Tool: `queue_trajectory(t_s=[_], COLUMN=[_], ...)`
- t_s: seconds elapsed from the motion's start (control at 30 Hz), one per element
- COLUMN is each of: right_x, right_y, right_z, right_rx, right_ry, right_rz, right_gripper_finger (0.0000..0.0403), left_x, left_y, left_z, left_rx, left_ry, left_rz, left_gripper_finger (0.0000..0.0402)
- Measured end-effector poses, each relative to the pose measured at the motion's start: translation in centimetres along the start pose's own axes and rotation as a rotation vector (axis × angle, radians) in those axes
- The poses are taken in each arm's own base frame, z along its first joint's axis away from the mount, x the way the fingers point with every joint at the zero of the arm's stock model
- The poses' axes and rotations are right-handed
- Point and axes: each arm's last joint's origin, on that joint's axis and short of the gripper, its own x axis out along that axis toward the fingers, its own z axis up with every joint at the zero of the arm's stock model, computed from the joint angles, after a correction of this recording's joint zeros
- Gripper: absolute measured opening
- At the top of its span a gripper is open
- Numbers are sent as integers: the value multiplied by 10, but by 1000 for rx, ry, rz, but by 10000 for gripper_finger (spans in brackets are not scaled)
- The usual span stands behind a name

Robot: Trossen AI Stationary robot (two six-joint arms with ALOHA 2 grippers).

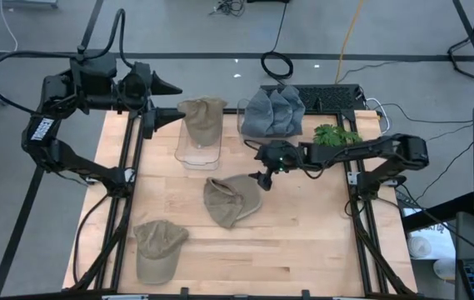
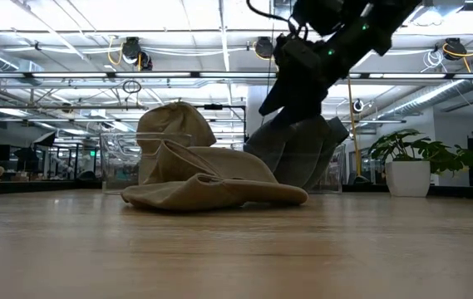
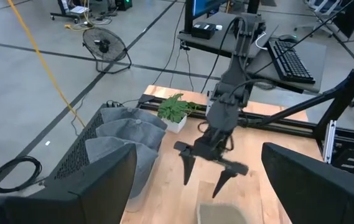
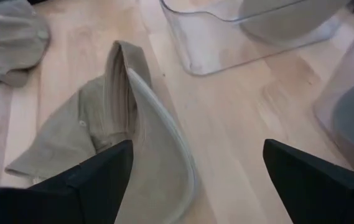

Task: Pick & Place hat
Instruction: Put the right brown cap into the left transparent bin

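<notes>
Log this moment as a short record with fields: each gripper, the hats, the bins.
right gripper: fingers open, over the edge of the middle tan hat
left gripper: open, waiting at the table's far left corner
near-left tan hat: lying on the table, untouched
clear bin: holds a tan hat
second bin: holds grey hats

Table (image 1: 303, 242): light wood top, carrying all items.
Centre hat (image 1: 230, 200): tan, lying crumpled mid-table.
Front-left hat (image 1: 157, 248): tan, lying near the left front corner, well apart from the centre hat.
Clear bin (image 1: 198, 142): holding another tan hat at the rear.
Grey hats (image 1: 273, 111): stacked at the rear, right of the clear bin.
Plant (image 1: 336, 134): sitting beside the grey hats.
Right gripper (image 1: 264, 179): hovering at the centre hat's right edge, fingers spread.
Left gripper (image 1: 163, 117): waiting just left of the clear bin, fingers spread.
</notes>
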Motion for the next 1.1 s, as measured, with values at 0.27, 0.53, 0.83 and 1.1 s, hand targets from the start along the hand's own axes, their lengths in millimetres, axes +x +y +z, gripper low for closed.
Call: queue_trajectory(t_s=[0.27, 0.53, 0.83, 1.1], right_x=[24, 53, 73, 73], right_y=[-5, -8, -6, -6], right_z=[-8, -23, -33, -32], right_rx=[-16, -5, 7, 14], right_ry=[29, 79, 126, 123], right_rz=[31, 77, 194, 196], right_gripper_finger=[345, 345, 343, 245], left_x=[0, 0, 0, 0], left_y=[0, 0, 0, 0], left_z=[0, 0, 0, 0], left_rx=[-44, -45, -47, -92], left_ry=[0, 0, 0, -1], left_rz=[0, 0, 1, 1], left_gripper_finger=[351, 351, 351, 351])
